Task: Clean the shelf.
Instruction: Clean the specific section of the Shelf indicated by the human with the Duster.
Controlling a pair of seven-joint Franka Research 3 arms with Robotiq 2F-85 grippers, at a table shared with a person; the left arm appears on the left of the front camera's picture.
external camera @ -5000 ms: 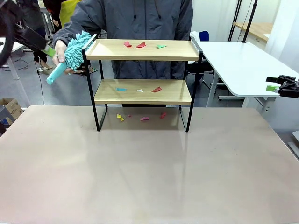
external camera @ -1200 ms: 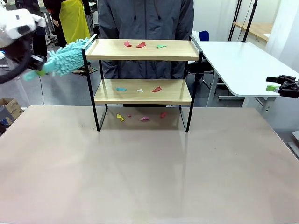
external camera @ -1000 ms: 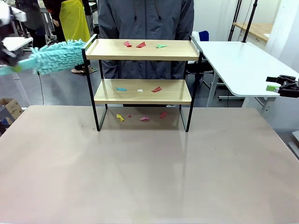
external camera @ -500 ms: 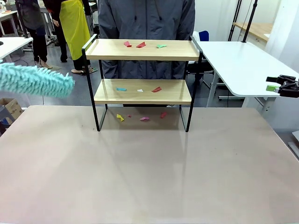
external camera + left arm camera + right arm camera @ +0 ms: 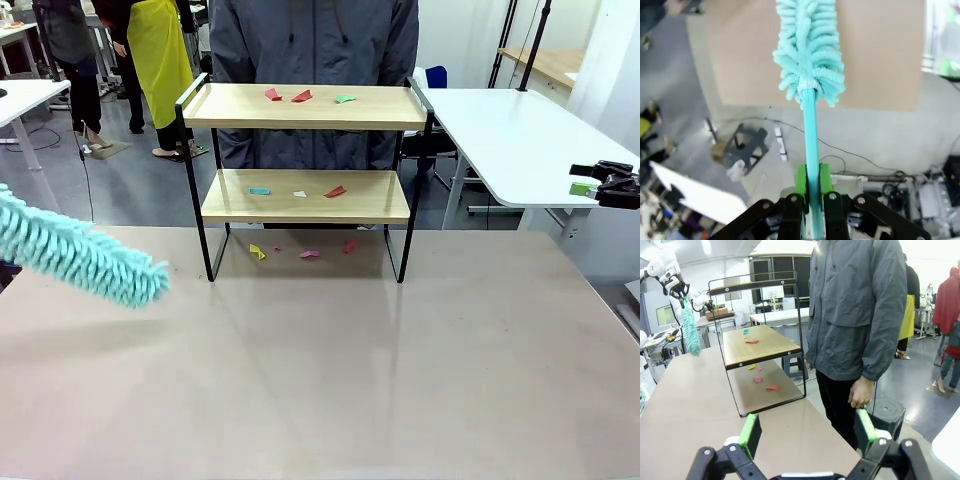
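Now, surface [image 5: 320, 380]: I see it beige, carrying the shelf at its far side.
Person [image 5: 315, 40]: standing just behind the shelf, in a grey jacket.
Shelf [image 5: 305, 107]: upright, mid-far on the surface; both boards carry paper scraps [image 5: 302, 96], and more lie beneath it.
Duster [image 5: 85, 265]: teal; its fluffy head hangs over the surface's left edge, apart from the shelf.
Left claw [image 5: 810, 182]: I read it clamped on the duster's handle.
Right claw [image 5: 580, 180]: spread wide, nothing between, off to the right.

Beige table [image 5: 320, 380] w/ shelf [image 5: 385, 112] at far side; paper scraps [image 5: 302, 96] on both boards & tabletop beneath
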